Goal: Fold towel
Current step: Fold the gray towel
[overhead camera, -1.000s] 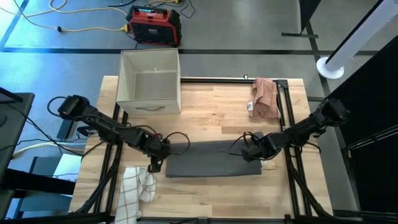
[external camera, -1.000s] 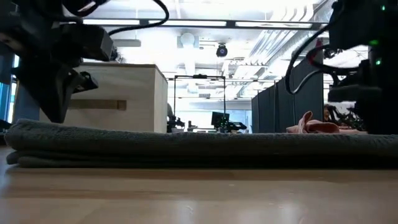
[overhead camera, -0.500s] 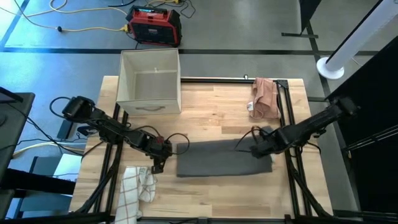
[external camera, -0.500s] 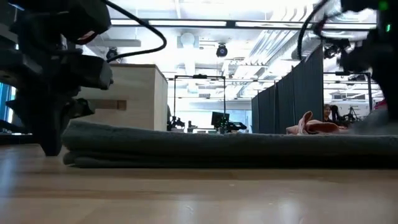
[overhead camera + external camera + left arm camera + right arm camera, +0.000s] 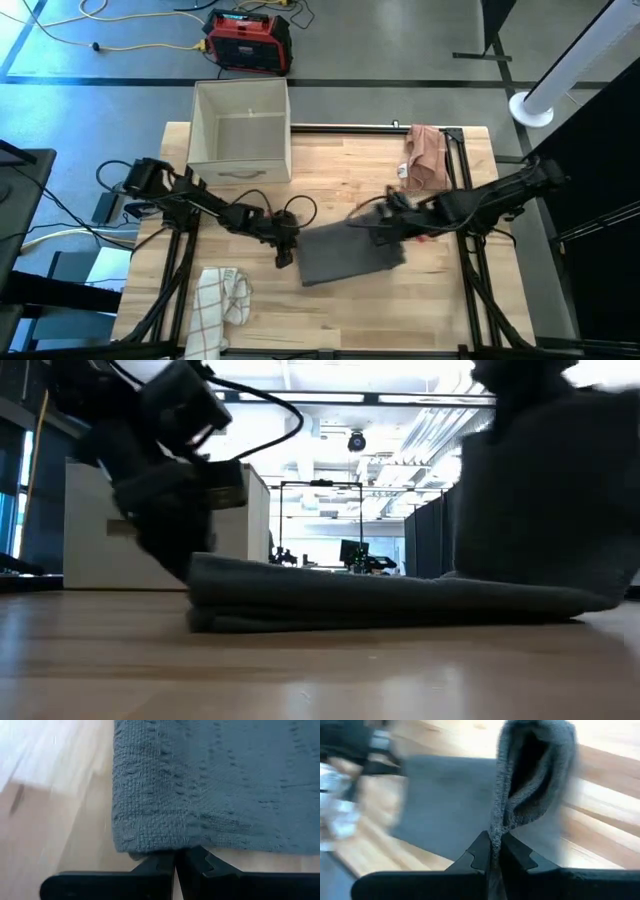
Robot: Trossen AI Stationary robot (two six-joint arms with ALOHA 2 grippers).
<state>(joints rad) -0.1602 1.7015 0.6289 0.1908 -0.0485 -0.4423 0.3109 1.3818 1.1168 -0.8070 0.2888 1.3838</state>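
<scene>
A dark grey towel (image 5: 345,260) lies folded in a strip near the table's middle, its left part flat on the wood (image 5: 380,600). My left gripper (image 5: 285,252) sits at the towel's left end, shut on its edge (image 5: 175,862). My right gripper (image 5: 385,228) is shut on the towel's right end and holds it up over the strip (image 5: 545,490). In the right wrist view the held cloth (image 5: 530,775) stands up from my right gripper (image 5: 492,854) as an open loop. My left gripper pinches the towel's left edge (image 5: 167,851) between its two fingertips, close to a corner. The fingers come low from the table's left. That end lies on the table. How many layers are held cannot be told. My right gripper pinches the towel's right end (image 5: 495,832) between its two fingers, at a folded, doubled part. That end is lifted clear of the table and bends back over the strip, slack. The rest of the towel stays on the wood.
A white open box (image 5: 240,130) stands at the far left of the table. A pink cloth (image 5: 425,155) lies at the far right, and a white checked cloth (image 5: 222,298) at the near left edge. A red device (image 5: 248,40) sits on the floor beyond.
The towel slid along the table toward the right edge. My right gripper then rose and went toward the left edge, carrying the towel's right end up and over the strip. My left gripper moved toward the right edge along with the towel's left end, which stayed on the table.
</scene>
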